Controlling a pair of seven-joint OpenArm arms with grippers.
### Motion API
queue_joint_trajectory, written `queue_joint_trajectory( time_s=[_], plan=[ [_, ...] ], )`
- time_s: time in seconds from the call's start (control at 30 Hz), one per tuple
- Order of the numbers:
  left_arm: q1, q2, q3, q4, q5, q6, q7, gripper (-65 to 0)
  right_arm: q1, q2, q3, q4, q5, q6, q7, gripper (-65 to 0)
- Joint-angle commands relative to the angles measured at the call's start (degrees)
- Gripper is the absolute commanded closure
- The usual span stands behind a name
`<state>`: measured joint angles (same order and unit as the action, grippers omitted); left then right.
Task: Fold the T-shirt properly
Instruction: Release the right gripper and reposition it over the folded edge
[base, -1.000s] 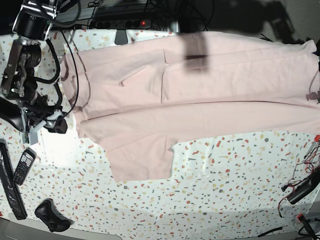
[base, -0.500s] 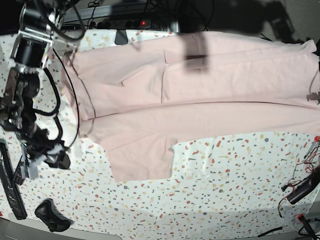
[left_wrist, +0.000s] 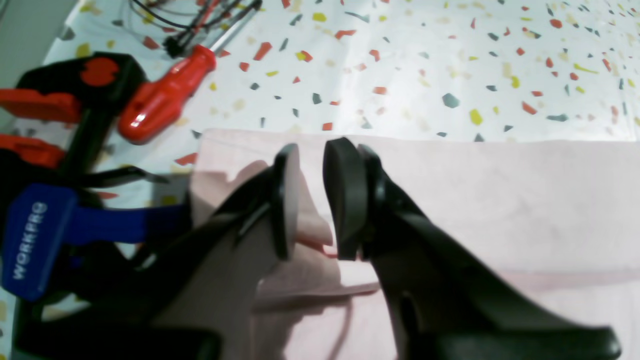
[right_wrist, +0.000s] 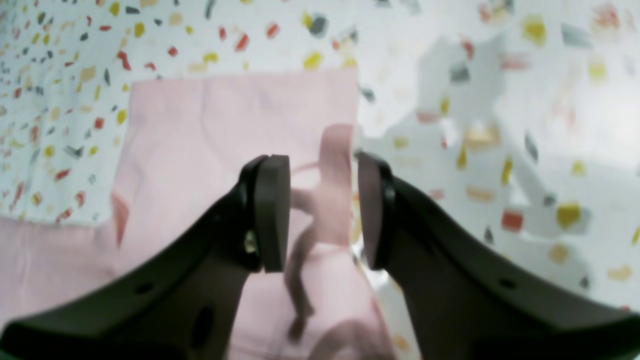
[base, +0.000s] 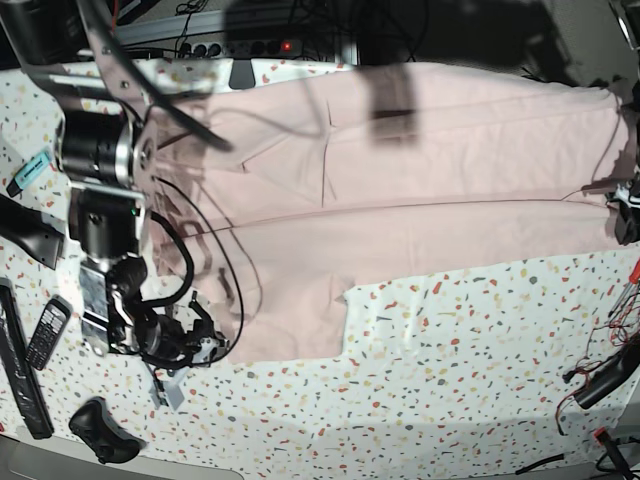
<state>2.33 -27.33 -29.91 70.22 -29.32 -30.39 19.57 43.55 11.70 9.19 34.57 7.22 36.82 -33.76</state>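
Note:
The T-shirt (base: 450, 180) is large and pale pink, and lies spread over the far half of the speckled table, plain side up. At its left, my right gripper (base: 205, 345) hangs low beside the sleeve's bottom corner. In the right wrist view, the right gripper (right_wrist: 322, 165) is open, and an edge of the T-shirt (right_wrist: 337, 150) lies on the table below, seen between its pads. My left gripper (base: 628, 215) is at the shirt's right edge. Seen from the left wrist camera, the left gripper (left_wrist: 314, 150) has its jaws slightly apart over rumpled cloth of the T-shirt (left_wrist: 500, 200).
A red screwdriver (left_wrist: 160, 100), a blue clamp (left_wrist: 35, 235) and a black-and-red clamp (left_wrist: 95, 75) lie just beyond the shirt's right edge. A phone (base: 45, 335), a black bar (base: 20, 375) and a black handset (base: 100, 430) sit at the front left. Loose cables (base: 610, 370) lie at the front right.
The arm on the base view's left swung down along the shirt's left edge to the sleeve's bottom corner. The left gripper's jaws opened at the shirt's right edge.

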Motion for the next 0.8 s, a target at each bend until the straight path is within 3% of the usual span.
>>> queue_joint_trajectory(
  time_s=[0.0,0.03,0.1,0.5,0.63,0.77],
  plan=[
    [-0.74,-1.40,-0.44,1.03,-0.70,-0.04,-1.60,-12.6,3.04,-0.13,0.04,-0.74,-0.70,-2.16,1.25,-22.3],
    [-0.72,-1.40,-0.44,1.03,-0.70,-0.04,-1.55,-12.6,3.76,-0.59,0.04,-2.60,-1.64,-4.48,1.25,-22.3],
    [-0.72,-1.42,-0.44,1.03,-0.70,-0.04,-1.14,-12.6,4.90,-0.92,0.04,-5.84,-3.10,-5.57,1.46,-22.3],
    [-0.74,-1.42,-0.44,1.03,-0.72,-0.04,-1.22,-12.6,4.48,-0.31,-0.33,-7.85,-3.39,-5.55,-4.57,-22.3],
    [-0.74,-1.42,-0.44,1.03,-0.72,-0.04,-1.20,-12.6,4.04,-0.50,-3.48,-7.87,-0.57,-5.55,-8.94,-22.3],
    [-0.74,-1.42,-0.44,1.03,-0.72,-0.04,-1.16,-12.6,3.67,-0.61,-7.23,-7.87,-0.63,-6.08,-9.77,-22.3]
  ],
)
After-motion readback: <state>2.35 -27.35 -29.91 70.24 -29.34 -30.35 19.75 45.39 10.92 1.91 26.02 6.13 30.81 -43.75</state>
